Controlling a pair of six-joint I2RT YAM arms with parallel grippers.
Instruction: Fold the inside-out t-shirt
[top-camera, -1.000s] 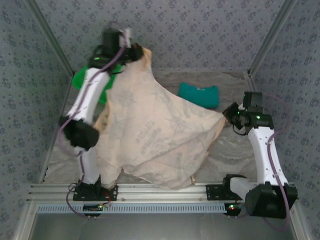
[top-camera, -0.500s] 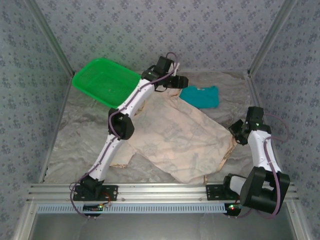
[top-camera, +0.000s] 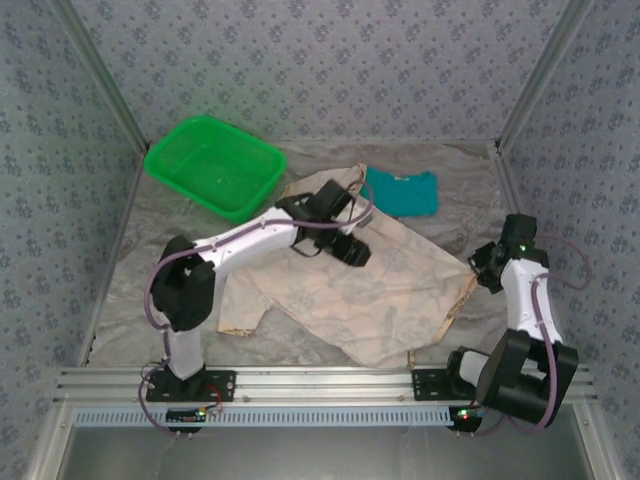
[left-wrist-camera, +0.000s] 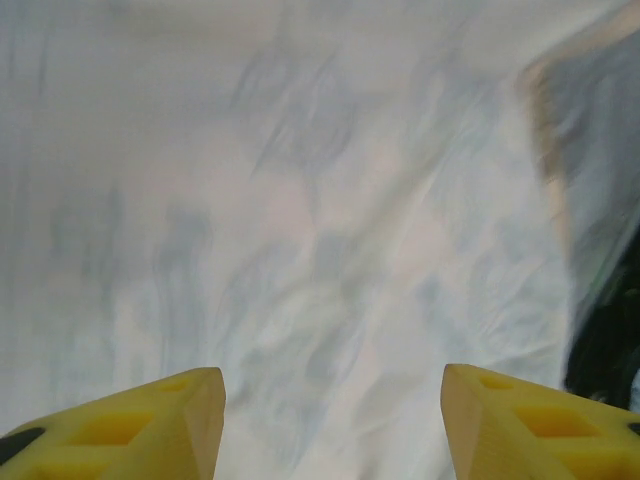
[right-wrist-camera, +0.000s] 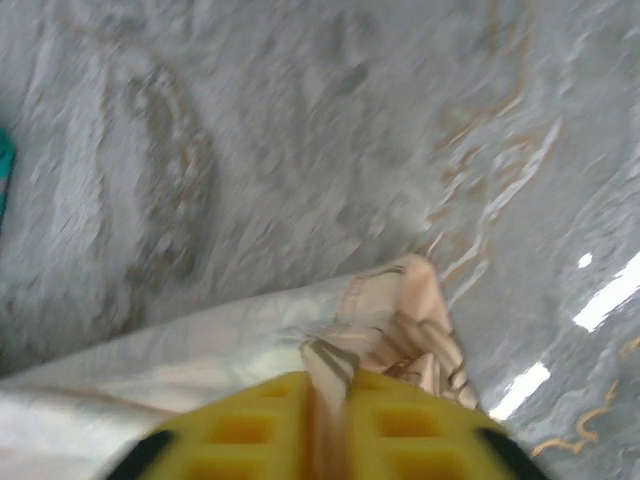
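The inside-out t-shirt (top-camera: 385, 295), peach-beige with faint dark prints, lies spread on the table, one sleeve (top-camera: 238, 310) hanging toward the near left. My left gripper (top-camera: 352, 252) hovers over the shirt's upper middle. In the left wrist view its yellow fingers (left-wrist-camera: 150, 420) stand wide apart with only pale cloth (left-wrist-camera: 320, 220) beneath them. My right gripper (top-camera: 485, 262) is at the shirt's right corner. The right wrist view shows a bunched fold of that corner (right-wrist-camera: 400, 330) pinched in the narrow slot of the right gripper (right-wrist-camera: 328, 385).
A green basket (top-camera: 215, 165) sits at the back left. A teal folded garment (top-camera: 402, 190) lies at the back, just beyond the shirt's far edge. Grey marbled table (top-camera: 130, 290) shows to the left and around the right arm. Patterned walls close in three sides.
The shirt, held up a second ago, now lies on the table. My left gripper let go, opened and swung from the back left down to the shirt's middle. The right arm drew slightly right.
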